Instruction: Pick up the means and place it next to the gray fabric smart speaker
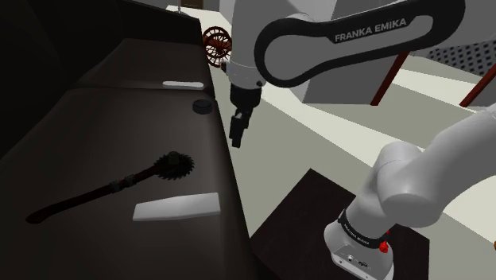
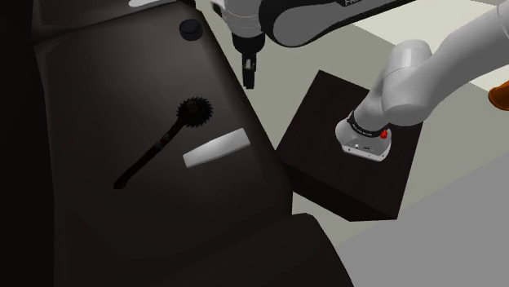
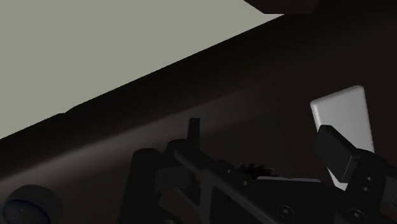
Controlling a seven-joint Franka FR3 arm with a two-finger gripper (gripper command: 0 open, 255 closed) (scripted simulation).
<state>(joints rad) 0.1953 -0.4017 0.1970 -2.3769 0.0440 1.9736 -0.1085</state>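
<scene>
A dark mace-like stick (image 1: 111,188) with a spiked round head (image 1: 173,166) lies flat on the dark surface (image 1: 95,135); it also lies in the second exterior view as the stick (image 2: 159,147). The small dark round speaker (image 1: 203,106) sits farther back near the surface's edge, seen again as the speaker (image 2: 191,29). My gripper (image 1: 237,137) hangs above that edge, between the speaker and the spiked head, pointing down. In the wrist view its fingers stand apart around nothing, so the gripper (image 3: 257,143) is open. The spiked head (image 3: 254,169) peeks out behind the hand.
A white flat slab (image 1: 176,208) lies beside the stick's head, nearer the stand, also seen as the slab (image 3: 340,114). Another pale flat piece (image 1: 182,83) rests behind the speaker. A red wheel-like object (image 1: 216,41) stands beyond the surface. The dark box stand (image 2: 326,106) is beside the edge.
</scene>
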